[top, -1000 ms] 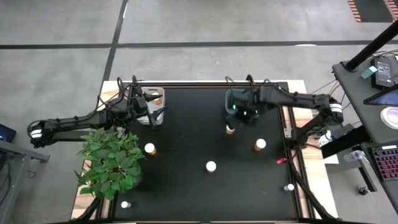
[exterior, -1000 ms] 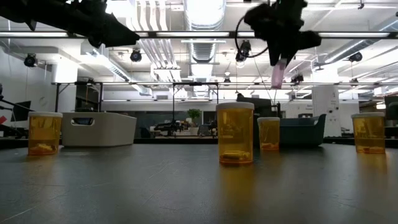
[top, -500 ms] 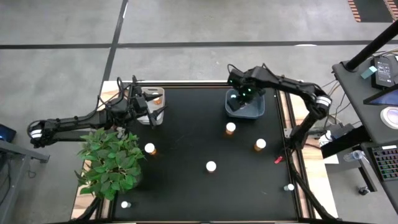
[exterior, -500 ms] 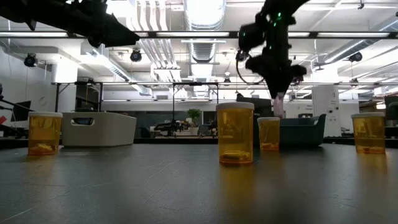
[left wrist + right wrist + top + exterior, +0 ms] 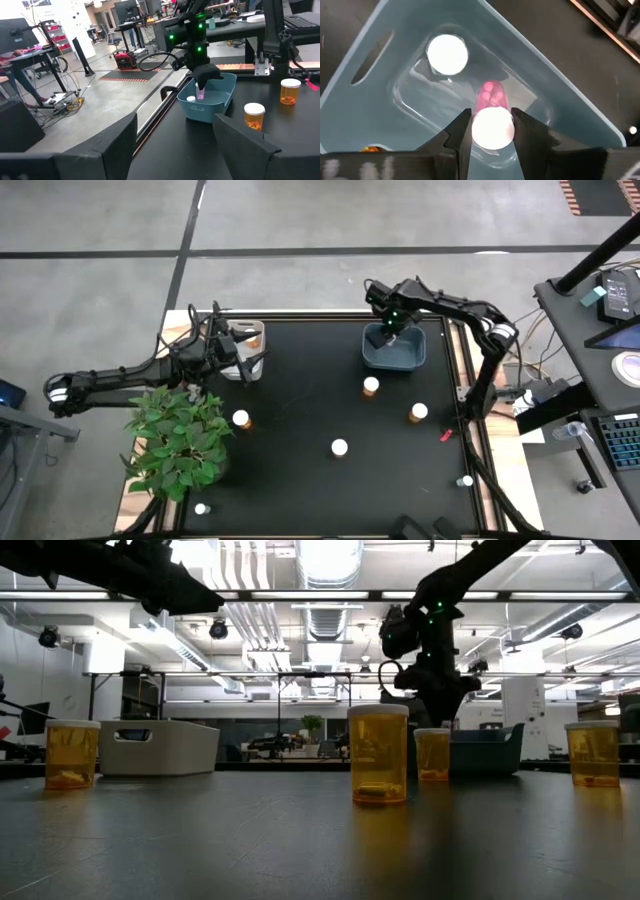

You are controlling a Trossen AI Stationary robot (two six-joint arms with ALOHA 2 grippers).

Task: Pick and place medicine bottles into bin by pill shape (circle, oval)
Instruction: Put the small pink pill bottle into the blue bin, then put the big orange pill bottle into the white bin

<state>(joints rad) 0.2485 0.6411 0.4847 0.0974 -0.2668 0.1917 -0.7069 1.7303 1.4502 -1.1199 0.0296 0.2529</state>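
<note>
My right gripper is shut on a small pink medicine bottle with a white cap, right over the blue bin at the table's far right. Another white-capped bottle stands in that bin. Amber medicine bottles stand upright on the black table, and one stands beside the plant. My left gripper waits open and level at the far left, beside a beige bin, with nothing between its fingers. My right gripper pinches the pink bottle at its white cap between its two fingers. The fingers come from above and point down. The bottle hangs upright below them, its lower end down inside the bin's opening.
A leafy green potted plant fills the near left. Small pale bottles stand near the front edge and at the right edge. A small red thing lies at the right. Open black tabletop lies in the middle.
My right gripper has carried the pink bottle a little toward the far edge, above the blue bin. It has sunk toward the bin and rolled about its own axis, staying shut on the bottle.
</note>
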